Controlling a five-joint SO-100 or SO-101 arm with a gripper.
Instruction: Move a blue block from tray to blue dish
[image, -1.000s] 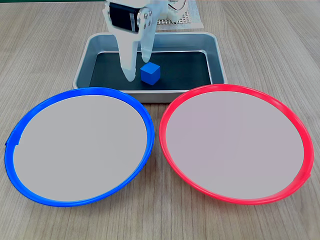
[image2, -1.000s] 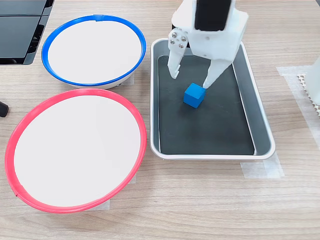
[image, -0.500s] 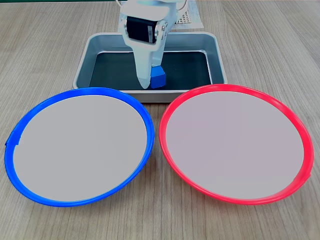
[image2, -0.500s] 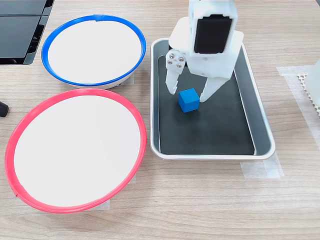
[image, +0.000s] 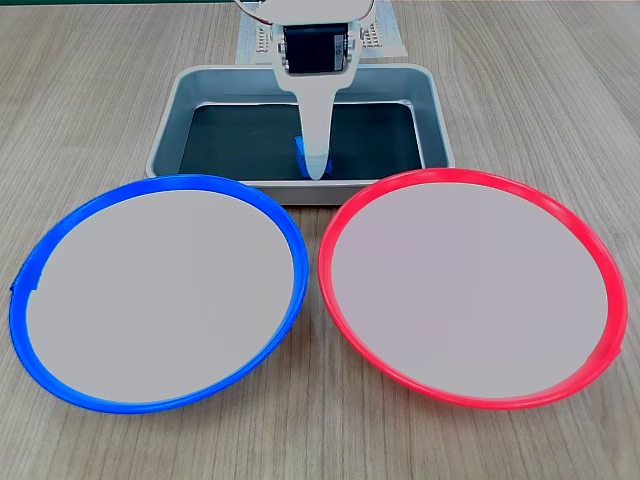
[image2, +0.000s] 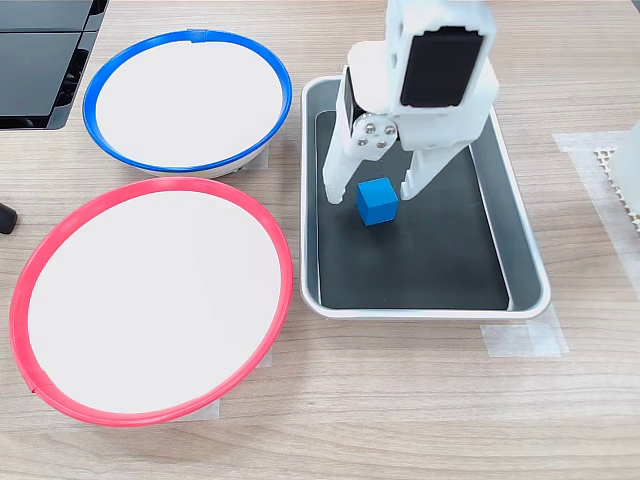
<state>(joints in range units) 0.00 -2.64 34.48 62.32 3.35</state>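
— Where is the blue block (image2: 377, 200) at this moment?

— On the dark bottom of the tray (image2: 523, 260), in the half nearer the blue dish (image2: 186, 40). In the first exterior view only a sliver of the blue block (image: 300, 152) shows, just to the left of a white finger (image: 316, 130) that stands in front of it.

— And the gripper (image2: 368, 187)?

— Its jaws are spread, one finger on each side of the block in the second exterior view. The fingertips (image2: 333, 190) reach down beside the cube, but I cannot tell whether either one touches it.

— So the block is not lifted?

— No, it sits flat on the tray floor.

— How do the plates lie?

— In the first exterior view the blue dish (image: 45, 255) is at the left and the red-rimmed plate (image: 600, 260) at the right, side by side and nearly touching, both in front of the tray (image: 165, 125) on the wooden bench (image: 520, 60). Both plates hold nothing.
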